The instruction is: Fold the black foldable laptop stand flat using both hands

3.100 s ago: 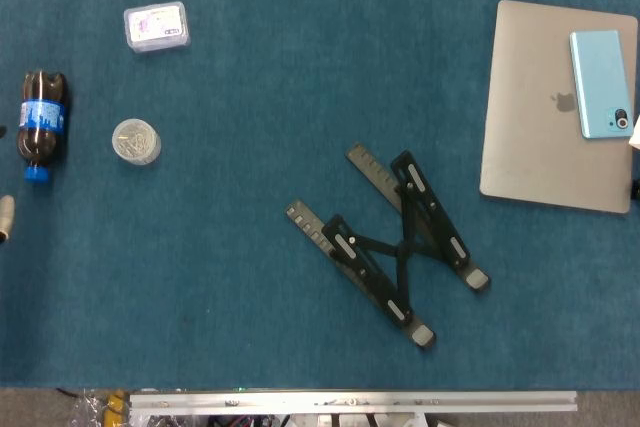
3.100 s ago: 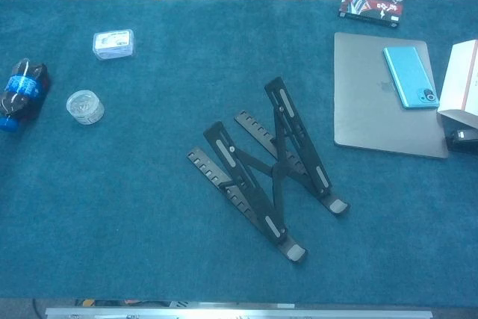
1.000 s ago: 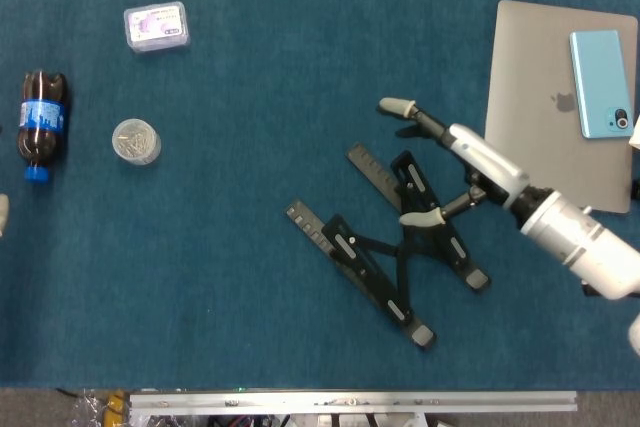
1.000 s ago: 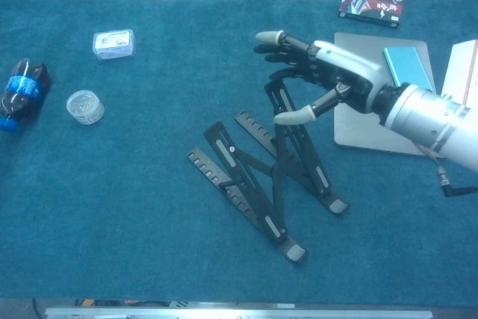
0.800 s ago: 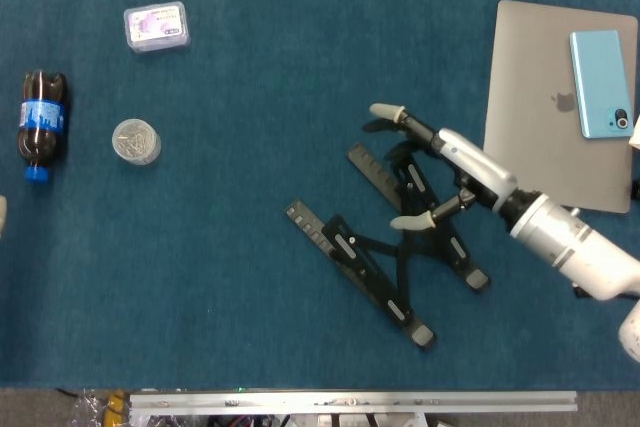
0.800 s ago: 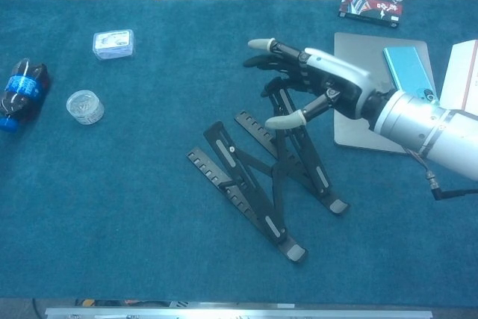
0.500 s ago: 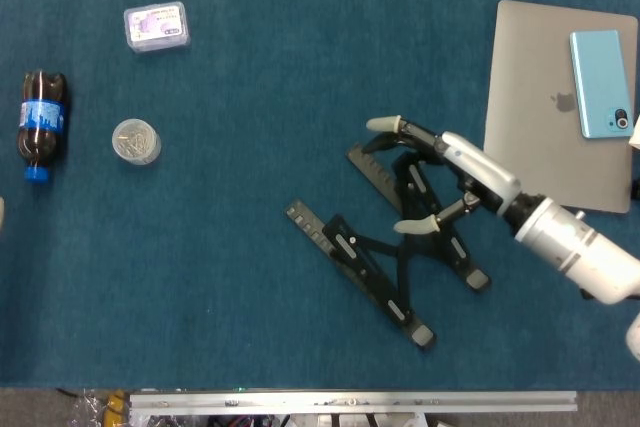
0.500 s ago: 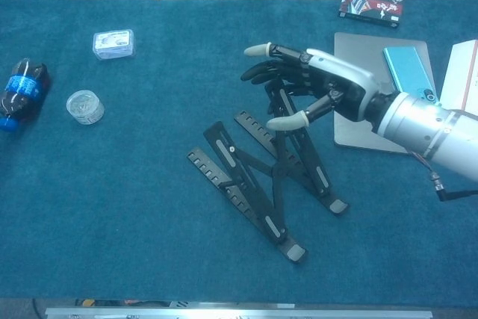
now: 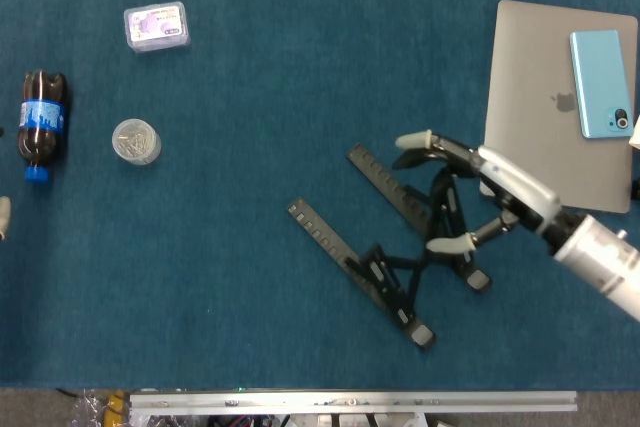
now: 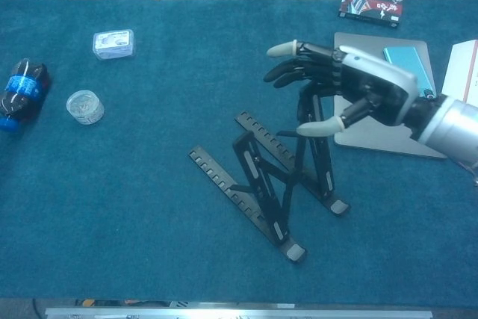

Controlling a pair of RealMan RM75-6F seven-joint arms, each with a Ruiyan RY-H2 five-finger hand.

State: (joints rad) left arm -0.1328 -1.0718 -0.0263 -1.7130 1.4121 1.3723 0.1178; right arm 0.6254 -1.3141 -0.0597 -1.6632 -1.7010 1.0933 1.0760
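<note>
- Although the right hand (image 9: 470,197) has reached the black laptop stand (image 9: 400,237) in the head view, the stand is being raised open, not folded: the two notched rails lie spread apart on the blue table (image 9: 220,277) and the crossed struts between them are not collapsed. One pale-tipped finger reaches over the stand's upper right arm and another sits lower, beside the right foot; the fingers are spread, and I cannot tell from here whether they clamp the arm or only bracket it.
- In the chest view, the stand (image 10: 272,177) sits mid-table, its right arm raised off the cloth toward the right hand (image 10: 351,91). The fingers (image 10: 287,50) fan out above and to the left of that raised arm, the thumb curling in just beside it; a firm grip is not evident.
- The left hand shows only a fingertip at the left edge of the head view, so the two-handed flattening remains wholly to be done, by my reading.
</note>
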